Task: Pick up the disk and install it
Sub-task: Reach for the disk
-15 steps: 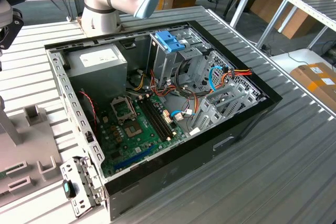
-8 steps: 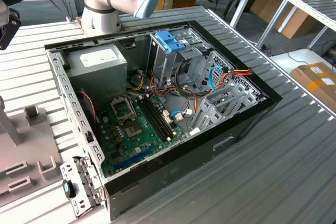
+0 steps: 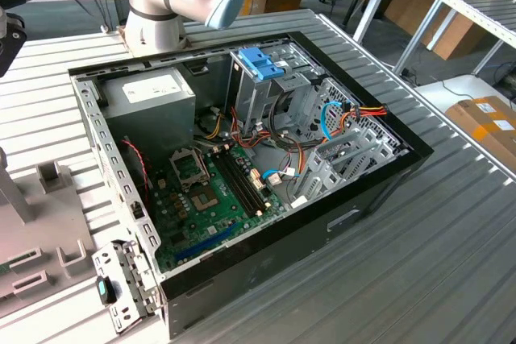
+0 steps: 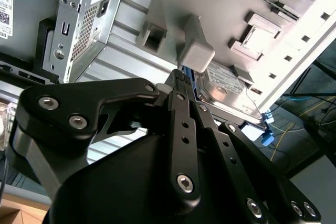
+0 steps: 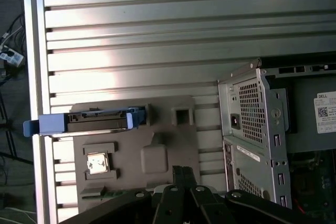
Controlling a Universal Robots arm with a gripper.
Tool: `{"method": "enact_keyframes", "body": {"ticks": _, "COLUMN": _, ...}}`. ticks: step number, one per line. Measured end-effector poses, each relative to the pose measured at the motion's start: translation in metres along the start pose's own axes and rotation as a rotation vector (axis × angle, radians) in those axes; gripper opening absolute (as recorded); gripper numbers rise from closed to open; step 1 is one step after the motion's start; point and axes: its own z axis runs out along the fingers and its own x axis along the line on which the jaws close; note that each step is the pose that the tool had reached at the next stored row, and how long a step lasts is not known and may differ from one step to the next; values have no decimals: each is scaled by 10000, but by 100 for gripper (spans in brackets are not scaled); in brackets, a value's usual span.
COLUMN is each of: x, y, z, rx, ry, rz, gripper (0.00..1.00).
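On the grey tray [image 5: 173, 136] the disk [image 5: 86, 120] stands on edge, likely for easy pinching, while the closed, empty gripper [image 5: 182, 170] hangs over that tray

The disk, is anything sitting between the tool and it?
Yes. In the first wrist view a raised grey block on the fixture plate lies between the tool and the disk, which stands on edge.

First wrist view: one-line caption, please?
Shut tool poised over the grey fixture plate, apart from the blue-framed disk standing on edge in it, open computer case alongside.
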Motion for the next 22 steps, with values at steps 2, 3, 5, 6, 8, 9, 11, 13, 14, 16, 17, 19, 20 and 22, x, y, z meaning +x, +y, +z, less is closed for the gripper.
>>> {"method": "enact_keyframes", "body": {"ticks": 2, "x": 16, "y": -1, "z": -1, "rx": 0, "ry": 0, "rz": 0, "gripper": 10}}
{"method": "enact_keyframes", "body": {"ticks": 3, "x": 25, "y": -2, "z": -1, "rx": 0, "ry": 0, "rz": 0, "gripper": 10}}
{"method": "enact_keyframes", "body": {"ticks": 5, "x": 39, "y": -3, "z": -1, "rx": 0, "ry": 1, "rz": 0, "gripper": 10}}
{"method": "enact_keyframes", "body": {"ticks": 6, "x": 43, "y": -3, "z": -1, "rx": 0, "ry": 0, "rz": 0, "gripper": 10}}
{"method": "enact_keyframes", "body": {"ticks": 8, "x": 50, "y": -4, "z": -1, "rx": 0, "ry": 0, "rz": 0, "gripper": 10}}
{"method": "enact_keyframes", "body": {"ticks": 9, "x": 54, "y": -4, "z": -2, "rx": 0, "ry": 0, "rz": 0, "gripper": 10}}
{"method": "enact_keyframes", "body": {"ticks": 11, "x": 64, "y": -5, "z": -2, "rx": 0, "ry": 0, "rz": 0, "gripper": 10}}
{"method": "enact_keyframes", "body": {"ticks": 13, "x": 79, "y": -6, "z": -2, "rx": 0, "ry": 0, "rz": 0, "gripper": 10}}
{"method": "enact_keyframes", "body": {"ticks": 14, "x": 88, "y": -7, "z": -2, "rx": 0, "ry": 0, "rz": 0, "gripper": 10}}
{"method": "enact_keyframes", "body": {"ticks": 16, "x": 99, "y": -7, "z": -3, "rx": 0, "ry": 0, "rz": 0, "gripper": 10}}
{"method": "enact_keyframes", "body": {"ticks": 17, "x": 104, "y": -8, "z": -3, "rx": 0, "ry": 0, "rz": 0, "gripper": 10}}
{"method": "enact_keyframes", "body": {"ticks": 19, "x": 115, "y": -9, "z": -3, "rx": -1, "ry": -1, "rz": 0, "gripper": 10}}
{"method": "enact_keyframes", "body": {"ticks": 20, "x": 122, "y": -9, "z": -3, "rx": 0, "ry": 0, "rz": 0, "gripper": 10}}
{"method": "enact_keyframes", "body": {"ticks": 22, "x": 134, "y": -10, "z": -4, "rx": 0, "ry": 0, "rz": 0, "gripper": 10}}
